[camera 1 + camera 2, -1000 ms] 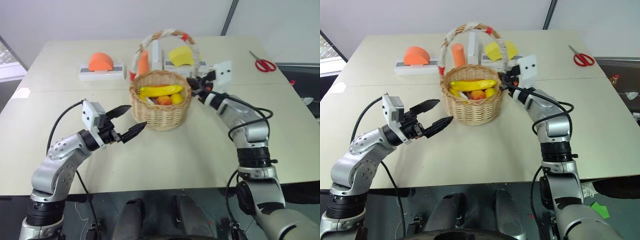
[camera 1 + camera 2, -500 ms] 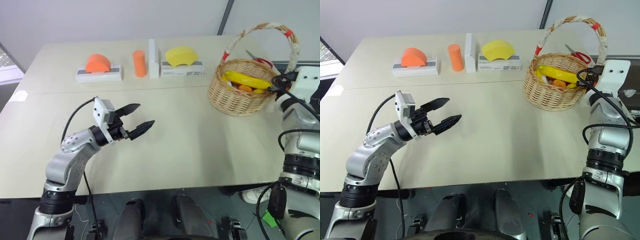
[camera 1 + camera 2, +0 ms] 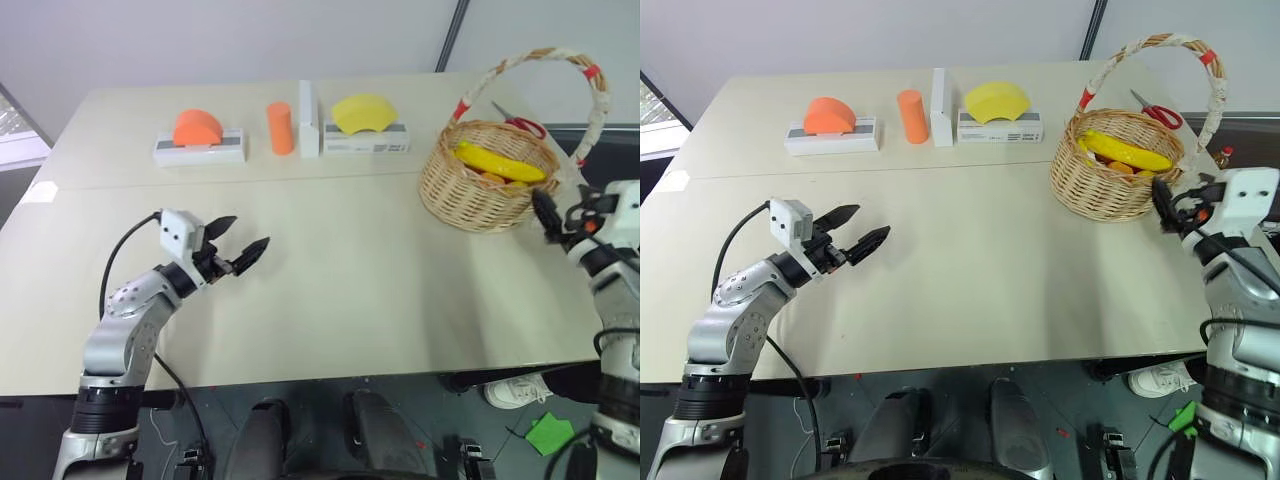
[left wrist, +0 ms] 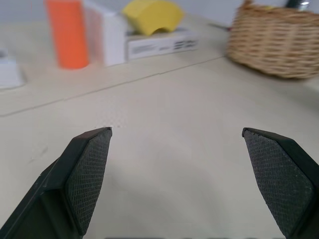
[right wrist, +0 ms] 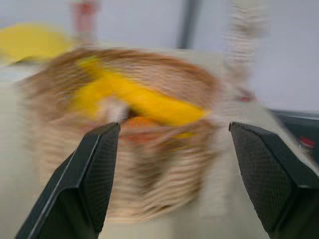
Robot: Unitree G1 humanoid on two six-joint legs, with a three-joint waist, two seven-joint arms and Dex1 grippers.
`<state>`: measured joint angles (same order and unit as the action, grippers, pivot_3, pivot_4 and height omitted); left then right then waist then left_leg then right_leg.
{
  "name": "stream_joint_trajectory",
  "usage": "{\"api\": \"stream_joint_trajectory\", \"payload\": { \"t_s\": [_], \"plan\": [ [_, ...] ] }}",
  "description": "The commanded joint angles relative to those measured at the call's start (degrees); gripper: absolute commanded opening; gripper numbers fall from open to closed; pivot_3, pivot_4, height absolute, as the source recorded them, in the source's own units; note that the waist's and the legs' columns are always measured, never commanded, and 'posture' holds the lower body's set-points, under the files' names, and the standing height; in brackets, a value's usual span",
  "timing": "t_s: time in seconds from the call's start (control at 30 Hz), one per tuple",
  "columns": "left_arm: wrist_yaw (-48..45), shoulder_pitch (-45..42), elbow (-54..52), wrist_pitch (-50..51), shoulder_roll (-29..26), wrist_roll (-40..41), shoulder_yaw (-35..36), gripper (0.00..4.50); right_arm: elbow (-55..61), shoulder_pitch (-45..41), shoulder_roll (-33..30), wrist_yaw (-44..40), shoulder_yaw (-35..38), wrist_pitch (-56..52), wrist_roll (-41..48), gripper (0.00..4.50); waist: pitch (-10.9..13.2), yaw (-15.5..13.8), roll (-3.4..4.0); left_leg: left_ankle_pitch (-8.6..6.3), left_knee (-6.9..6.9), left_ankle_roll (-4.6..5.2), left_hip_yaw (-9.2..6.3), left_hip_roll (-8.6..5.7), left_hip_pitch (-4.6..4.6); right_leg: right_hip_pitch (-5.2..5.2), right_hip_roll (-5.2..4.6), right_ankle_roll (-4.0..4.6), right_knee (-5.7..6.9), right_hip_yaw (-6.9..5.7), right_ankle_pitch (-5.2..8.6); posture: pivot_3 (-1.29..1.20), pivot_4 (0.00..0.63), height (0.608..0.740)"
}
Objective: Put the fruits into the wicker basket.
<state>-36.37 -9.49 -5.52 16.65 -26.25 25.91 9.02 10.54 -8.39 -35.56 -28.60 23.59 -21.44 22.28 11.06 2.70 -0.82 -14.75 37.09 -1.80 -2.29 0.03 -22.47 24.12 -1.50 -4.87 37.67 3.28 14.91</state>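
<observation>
The wicker basket [image 3: 1120, 175] sits on the table [image 3: 980, 260], and I'll place everything from it. Inside, the banana [image 3: 1127, 153] lies across the top, with something orange-red [image 3: 1122, 168] tucked just under it. I take that for the peach or the mango but can't tell which, and I can't make out a third fruit from here. No fruit lies loose on the table, so I judge the filling done or very nearly.

My right gripper [image 5: 172, 164] hangs just beside the basket on the side nearest me, apart from the wicker, its two black fingers spread wide with nothing between them. That reads to me as a hand clear of its load, the basket standing on its own.

My left gripper [image 3: 858, 235] is well apart from the basket, out over bare table, fingers spread and empty too. It has nothing to hold here, so it's drawing back to the left.

Beyond the basket lie the red-handled scissors [image 3: 1155, 110]. Well off to the basket's left stand the yellow foam shape [image 3: 998, 100], the orange cylinder [image 3: 911, 115] and the orange foam shape [image 3: 830, 115]; they're no fruit of mine, so they sit there untouched
</observation>
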Motion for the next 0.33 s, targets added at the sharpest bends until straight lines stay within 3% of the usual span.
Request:
{"api": "stream_joint_trajectory", "payload": {
  "t_s": [0.03,0.2,0.33],
  "plan": [
    [2.2,1.3,1.8,-3.5,0.3,-2.0,2.8,4.50,4.5,1.1,-1.1,-6.8,-9.0,2.9,-1.7,3.64,0.0,0.0,0.00,0.00,0.00,0.00,0.02,0.01,0.03,-0.02,0.02,0.00,0.00,0.01,0.00,0.00,0.150,0.740],
    [3.4,3.3,2.5,-6.5,0.7,-3.1,4.1,4.50,0.3,-1.8,1.7,-8.7,-16.9,7.2,-5.3,3.64,0.0,-0.5,-0.03,0.00,0.03,0.00,0.02,0.01,0.00,-0.04,-0.07,-0.01,-0.01,0.01,0.00,0.00,0.150,0.740],
    [4.0,5.1,1.5,-6.3,0.6,-3.5,4.4,4.50,-3.3,-4.3,3.4,-9.6,-18.5,8.2,-5.5,3.64,0.0,-0.7,-0.03,0.00,0.03,0.00,0.03,0.00,-0.02,-0.06,-0.15,-0.02,-0.06,0.01,0.00,0.00,0.150,0.740]
  ]
}}
